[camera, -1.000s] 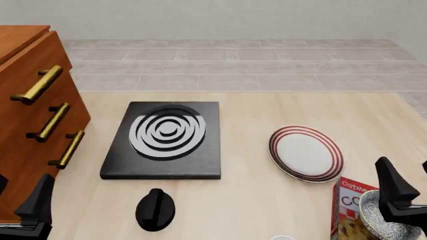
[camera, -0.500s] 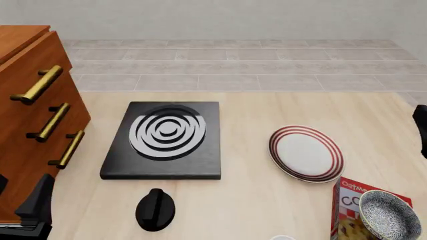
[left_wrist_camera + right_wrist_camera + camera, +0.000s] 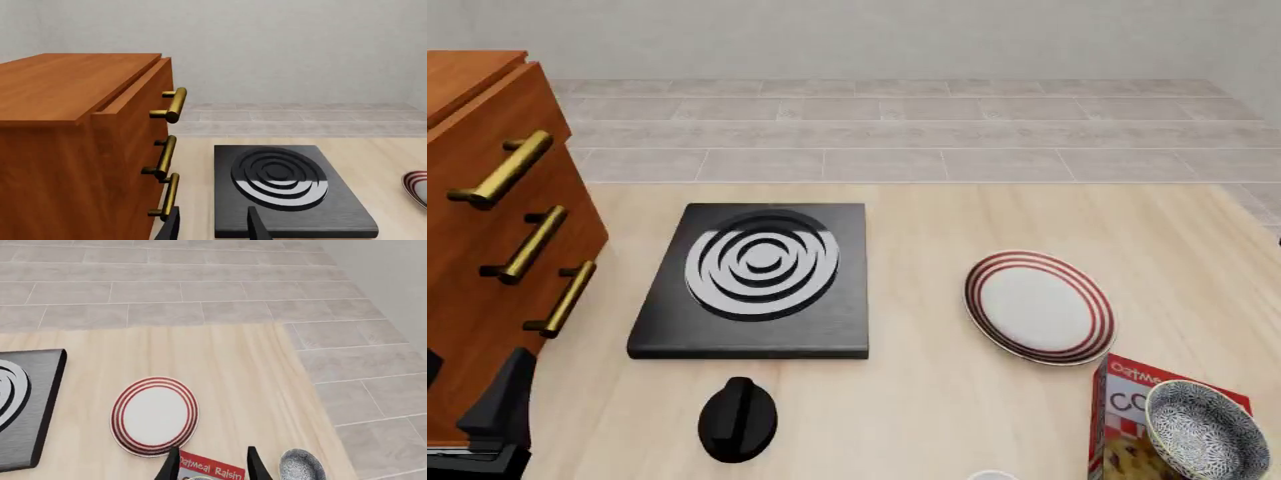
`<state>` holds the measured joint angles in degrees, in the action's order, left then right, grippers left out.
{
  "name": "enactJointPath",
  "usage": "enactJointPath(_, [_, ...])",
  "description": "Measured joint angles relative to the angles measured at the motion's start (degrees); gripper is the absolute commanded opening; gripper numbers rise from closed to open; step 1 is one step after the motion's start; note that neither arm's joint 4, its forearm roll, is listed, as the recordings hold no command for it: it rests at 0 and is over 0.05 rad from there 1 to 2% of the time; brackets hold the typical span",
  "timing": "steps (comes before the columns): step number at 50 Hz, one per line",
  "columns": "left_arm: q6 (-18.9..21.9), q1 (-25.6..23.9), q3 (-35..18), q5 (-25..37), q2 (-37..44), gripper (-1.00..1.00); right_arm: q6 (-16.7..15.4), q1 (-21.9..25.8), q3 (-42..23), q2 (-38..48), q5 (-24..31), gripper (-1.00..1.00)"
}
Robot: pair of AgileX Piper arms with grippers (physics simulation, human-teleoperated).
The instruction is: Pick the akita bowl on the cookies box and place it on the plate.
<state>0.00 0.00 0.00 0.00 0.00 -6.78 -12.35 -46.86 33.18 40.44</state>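
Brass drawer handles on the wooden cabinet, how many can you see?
3, stacked down the front of the orange-brown wooden cabinet at the table's left: top handle, middle handle, bottom handle. None looks hidden.

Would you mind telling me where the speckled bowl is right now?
In the front view, the speckled bowl sits at the near right corner beside the cookies box, just nearer than the plate.
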Motion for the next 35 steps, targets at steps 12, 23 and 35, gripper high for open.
enactJointPath(12, [0.0,0.0,0.0,0.0,0.0,1.0,-1.04,-3.65,0.07,0.33,4.36,1.0])
enactJointPath(23, [0.0,0.0,0.0,0.0,0.0,1.0,-0.25,-4.96,2.29,-0.08,6.71,1.0])
enactJointPath(35, [0.0,0.0,0.0,0.0,0.0,1.0,0.85,-5.68,4.42,-0.59,8.37,1.0])
